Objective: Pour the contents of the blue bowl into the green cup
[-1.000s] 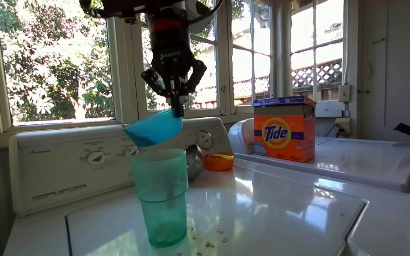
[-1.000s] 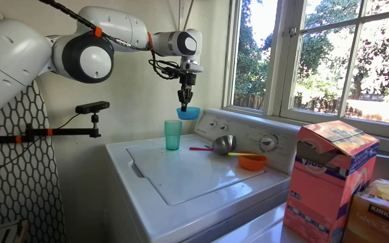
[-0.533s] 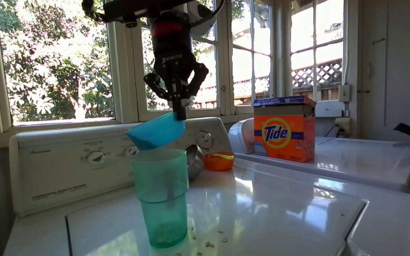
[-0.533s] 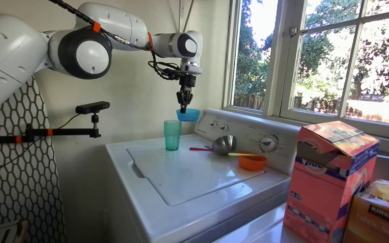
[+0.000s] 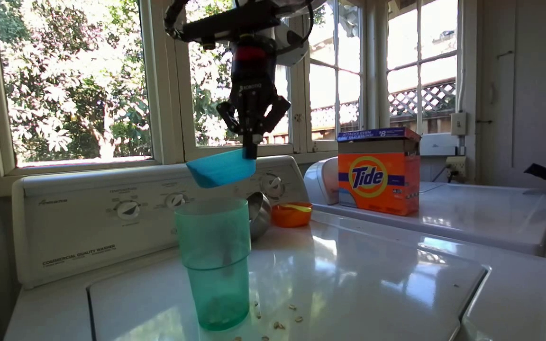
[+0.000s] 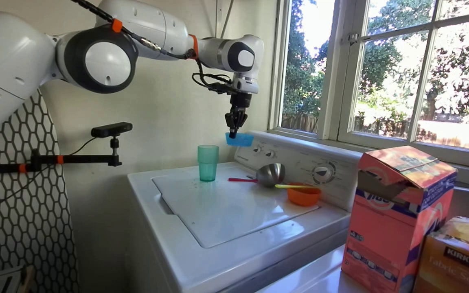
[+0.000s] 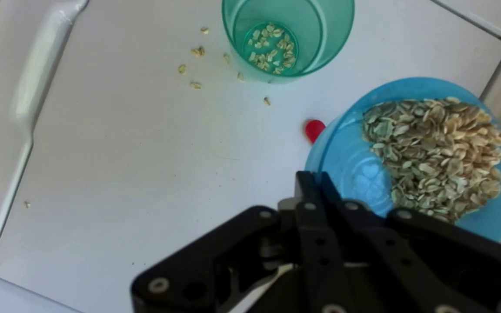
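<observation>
My gripper (image 7: 314,177) is shut on the near rim of the blue bowl (image 7: 359,163). In both exterior views the gripper (image 5: 250,152) (image 6: 233,133) holds the bowl (image 5: 221,169) (image 6: 242,140) in the air, tilted, above and behind the green cup. The contents (image 7: 442,156), tan-brown flakes, lie heaped in the bowl's far side, away from the fingers. The green cup (image 5: 213,237) stands upright on the washer lid; it also shows in an exterior view (image 6: 208,162) and the wrist view (image 7: 336,34). A few flakes (image 7: 272,52) lie on its bottom. The bowl is beside its opening, not over it.
Several loose flakes (image 5: 279,326) lie on the washer lid (image 6: 218,211) by the cup. A metal bowl (image 6: 271,175), a red handle (image 6: 240,179) and an orange bowl (image 6: 303,196) are near the control panel (image 5: 88,213). The Tide box (image 5: 378,175) stands farther off.
My gripper has moved with the bowl away from the cup, to the right in both exterior views, toward the window side. The bowl is tilted a little less. The cup has not moved.
</observation>
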`<state>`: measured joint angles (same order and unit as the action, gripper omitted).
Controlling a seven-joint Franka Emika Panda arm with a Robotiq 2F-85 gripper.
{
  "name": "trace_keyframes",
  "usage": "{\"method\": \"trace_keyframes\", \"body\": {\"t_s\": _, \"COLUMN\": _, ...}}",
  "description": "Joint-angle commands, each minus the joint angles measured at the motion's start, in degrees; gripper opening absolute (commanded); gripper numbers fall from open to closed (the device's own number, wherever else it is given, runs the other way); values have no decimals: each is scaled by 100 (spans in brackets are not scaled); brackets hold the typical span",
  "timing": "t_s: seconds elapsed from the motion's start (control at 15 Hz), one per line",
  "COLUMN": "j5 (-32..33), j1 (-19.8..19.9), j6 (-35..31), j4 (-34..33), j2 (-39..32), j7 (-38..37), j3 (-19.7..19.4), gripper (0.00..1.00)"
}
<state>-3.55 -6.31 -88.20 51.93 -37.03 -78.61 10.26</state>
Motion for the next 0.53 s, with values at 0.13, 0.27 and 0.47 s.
{"method": "trace_keyframes", "body": {"t_s": 0.13, "j5": -629, "j1": 470, "j6": -947, "j4": 1825, "j2": 578, "j7": -214, "j3": 8, "gripper": 1}}
{"method": "trace_keyframes", "body": {"t_s": 0.27, "j5": -573, "j1": 466, "j6": -1064, "j4": 2345, "j2": 743, "j7": -255, "j3": -32, "gripper": 1}}
{"method": "trace_keyframes", "body": {"t_s": 0.47, "j5": -724, "j1": 193, "j6": -1319, "j4": 3087, "j2": 1053, "j7": -552, "j3": -473, "gripper": 1}}
